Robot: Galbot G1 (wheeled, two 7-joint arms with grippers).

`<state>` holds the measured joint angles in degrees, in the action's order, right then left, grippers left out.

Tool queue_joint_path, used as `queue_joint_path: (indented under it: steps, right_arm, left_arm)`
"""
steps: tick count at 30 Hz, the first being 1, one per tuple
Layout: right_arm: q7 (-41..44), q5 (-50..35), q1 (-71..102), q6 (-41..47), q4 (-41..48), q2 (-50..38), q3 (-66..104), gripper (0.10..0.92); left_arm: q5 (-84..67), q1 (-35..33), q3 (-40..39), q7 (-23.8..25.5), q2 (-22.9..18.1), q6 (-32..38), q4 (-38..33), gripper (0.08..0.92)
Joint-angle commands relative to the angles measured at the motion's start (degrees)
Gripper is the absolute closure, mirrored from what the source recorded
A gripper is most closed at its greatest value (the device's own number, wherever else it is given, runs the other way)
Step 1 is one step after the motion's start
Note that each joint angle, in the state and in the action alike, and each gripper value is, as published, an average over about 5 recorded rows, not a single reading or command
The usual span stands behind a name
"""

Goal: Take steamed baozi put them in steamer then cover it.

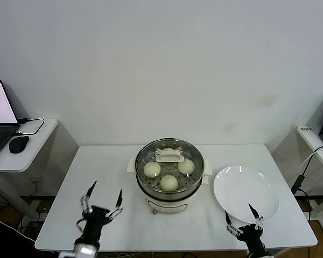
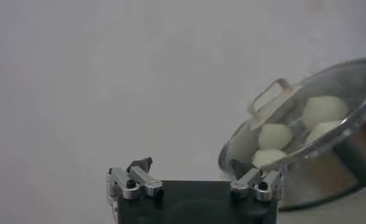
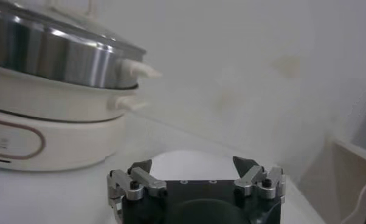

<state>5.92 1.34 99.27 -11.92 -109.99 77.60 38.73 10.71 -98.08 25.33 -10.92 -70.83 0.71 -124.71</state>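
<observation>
The task is judged to be all but finished. The steamer (image 1: pixel 169 185) stands at the middle of the counter (image 1: pixel 102 166), and the cover (image 1: pixel 169 161) is seated on its rim, with the cream handle (image 1: pixel 169 157) at the centre. Through the glass three baozi (image 1: pixel 169 183) are clearly seen on the perforated tray; a fourth is partly made out behind the handle, though it is largely hidden there. In the left wrist view the same buns (image 2: pixel 274 137) are seen under the glass.

The plate (image 1: pixel 246 192), just beside the steamer on the robot's right, is bare: no bun is left on it, and none is seen elsewhere on the counter.

The left gripper (image 1: pixel 103 200) is held above the near left part of the counter, well apart from the steamer, with its jaws spread wide and nothing between them. The right gripper (image 1: pixel 241 216) is held at the near edge of the plate, likewise released and empty; in its wrist view the two jaws stand apart with only the plate beyond them.

Both loading and covering appear done, so nothing of the task seems left, save perhaps a check that the cover sits level, which cannot be fully judged from these views.
</observation>
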Motion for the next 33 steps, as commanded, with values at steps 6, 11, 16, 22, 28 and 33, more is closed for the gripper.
queue_joint_path:
  steps: [6, 11, 16, 22, 28, 33]
  right_arm:
    - [-1.3, -3.8, 5.4, -2.1, -3.2, -4.2, -3.7, 0.203]
    - [-1.7, -4.1, 5.9, -1.2, -4.8, -4.1, -3.1, 0.202]
    - [-1.8, -6.8, 5.9, 1.3, -6.0, -4.0, -2.8, 0.203]
    - [-1.8, -8.6, 5.5, 3.9, -6.9, -3.9, -2.9, 0.202]
    - [-2.6, -8.8, 5.1, 5.5, -7.4, -3.5, -2.8, 0.203]
    - [-3.0, -9.0, 4.8, 6.9, -7.7, -3.4, -2.8, 0.202]
  left_arm:
    - [-22.7, -11.3, 6.0, -2.3, -1.2, 10.8, 3.4, 0.177]
    - [-22.4, -10.5, 5.5, -2.7, -1.3, 12.4, 5.7, 0.177]
    - [-22.5, -11.1, 5.4, -1.9, -2.5, 12.2, 5.9, 0.177]
    - [-22.4, -11.8, 5.9, -1.0, -4.0, 12.0, 6.1, 0.177]
    - [-21.6, -12.1, 6.0, 0.7, -4.3, 11.2, 5.9, 0.177]
    - [-21.4, -12.2, 6.1, 1.0, -4.7, 10.9, 5.4, 0.177]
